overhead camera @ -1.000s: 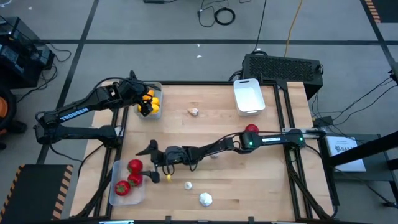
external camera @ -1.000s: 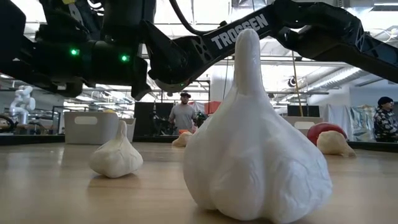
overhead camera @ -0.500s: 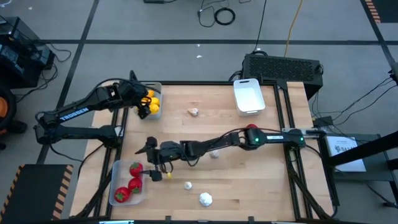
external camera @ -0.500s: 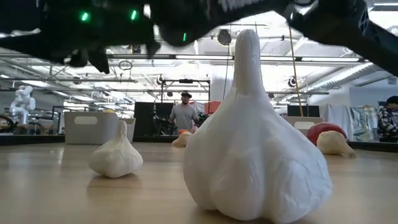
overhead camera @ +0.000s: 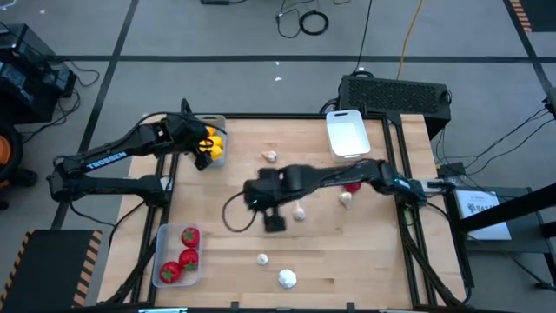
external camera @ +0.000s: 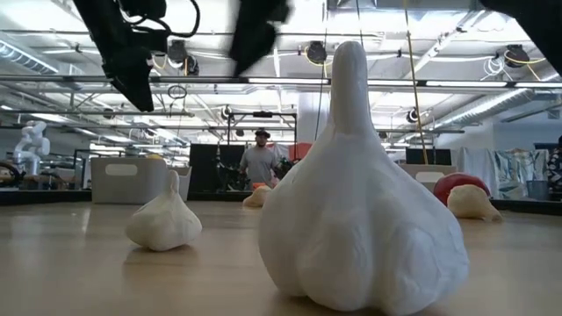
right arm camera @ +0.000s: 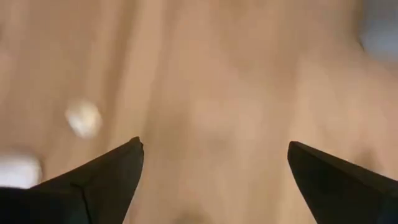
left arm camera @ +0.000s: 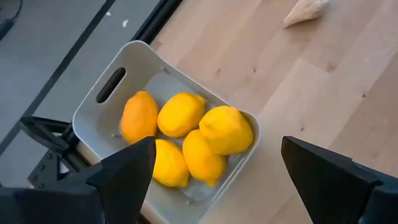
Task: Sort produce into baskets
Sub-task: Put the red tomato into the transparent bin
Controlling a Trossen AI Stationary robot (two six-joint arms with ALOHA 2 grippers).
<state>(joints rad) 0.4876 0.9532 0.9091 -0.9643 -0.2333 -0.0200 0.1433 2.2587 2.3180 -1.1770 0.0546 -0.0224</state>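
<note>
My left gripper (overhead camera: 205, 153) hangs open above the grey basket (left arm camera: 93, 106) at the table's far left, in which several yellow lemons (left arm camera: 186, 137) lie. My right gripper (overhead camera: 271, 217) is open and empty, raised over the table's middle and pointing steeply down; in the low view its fingers (external camera: 123, 53) show high up. Three red pieces (overhead camera: 184, 254) lie in the clear basket (overhead camera: 162, 257) at the near left. The white basket (overhead camera: 346, 133) stands at the far right. Garlic bulbs (overhead camera: 287, 278) rest on the wood, and a red piece (overhead camera: 352, 184) lies partly under the right arm.
Loose garlic bulbs lie at the far middle (overhead camera: 271, 156), under the right arm (overhead camera: 300, 213), right of it (overhead camera: 346, 198) and near the front edge (overhead camera: 262, 258). A cable loop (overhead camera: 230, 213) hangs from the right wrist. People stand in the room beyond the table (external camera: 261, 162).
My right gripper has risen from low beside the clear basket and swung toward the table's middle, tipping from nearly level to steeply downward; its fingers stay open. The red pieces stay in the clear basket.
</note>
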